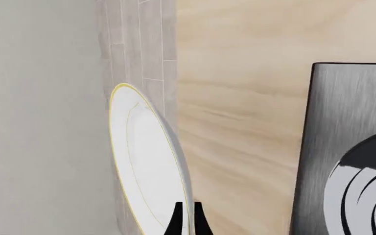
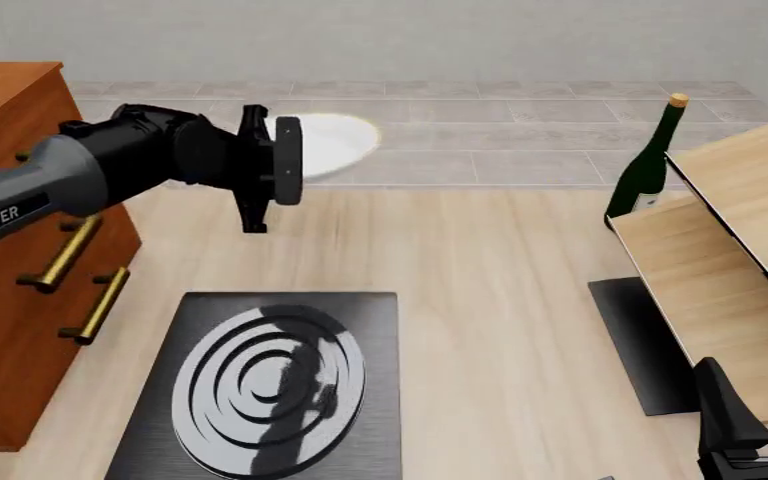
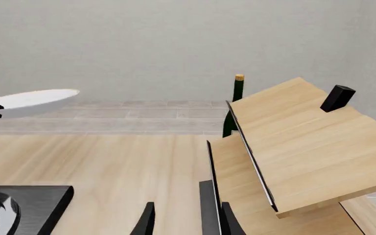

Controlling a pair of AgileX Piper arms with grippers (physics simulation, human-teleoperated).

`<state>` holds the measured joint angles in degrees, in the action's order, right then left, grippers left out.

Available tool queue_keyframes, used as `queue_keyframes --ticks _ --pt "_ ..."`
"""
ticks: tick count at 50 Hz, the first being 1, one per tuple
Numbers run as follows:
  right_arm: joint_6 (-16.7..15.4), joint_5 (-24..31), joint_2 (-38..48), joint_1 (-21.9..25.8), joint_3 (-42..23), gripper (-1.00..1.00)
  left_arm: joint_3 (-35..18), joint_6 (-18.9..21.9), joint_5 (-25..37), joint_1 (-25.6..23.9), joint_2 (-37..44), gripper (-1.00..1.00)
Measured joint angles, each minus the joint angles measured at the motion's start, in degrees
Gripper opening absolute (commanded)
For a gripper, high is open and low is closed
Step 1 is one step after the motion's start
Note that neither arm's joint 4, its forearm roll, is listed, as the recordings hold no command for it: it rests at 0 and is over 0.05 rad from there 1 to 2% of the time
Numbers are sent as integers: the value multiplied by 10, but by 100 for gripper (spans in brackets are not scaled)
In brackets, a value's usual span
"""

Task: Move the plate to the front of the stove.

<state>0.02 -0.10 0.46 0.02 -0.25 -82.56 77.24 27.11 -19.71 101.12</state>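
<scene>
— So where is the plate (image 2: 335, 143) right now?

— Up in the air at the far left of the scene, clear of the wooden surface (image 2: 491, 300), held by the left gripper (image 2: 285, 160). The left wrist view shows its white face and thin gold rim edge-on, with the two black fingers (image 1: 175, 223) pinching the rim from either side.

— And the stove (image 2: 271, 385)?

— Flat on the surface at the near left, a black square slab with silver-grey rings. The plate hangs beyond its far edge, well apart from it, and the arm's shadow lies across the burner.

— What about the other arm?

— The right gripper (image 3: 184, 220) sits low at the near right. Its fingers are spread, with nothing between them but the edge of a tilted wooden shelf unit (image 2: 744, 250) that stands just ahead of it.

— Anything else around?

— A brown drawer cabinet (image 2: 11, 260) with brass handles at the left edge, a dark green bottle (image 2: 644, 165) with a cork at the far right behind the shelf unit, and a plain black mat (image 2: 638, 340) partly under the shelves.
</scene>
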Motion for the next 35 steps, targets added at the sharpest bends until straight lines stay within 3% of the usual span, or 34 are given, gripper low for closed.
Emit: queue_keyframes --ticks 35 --pt "0 0 0 0 0 100 -41 -4 20 23 80 -100"
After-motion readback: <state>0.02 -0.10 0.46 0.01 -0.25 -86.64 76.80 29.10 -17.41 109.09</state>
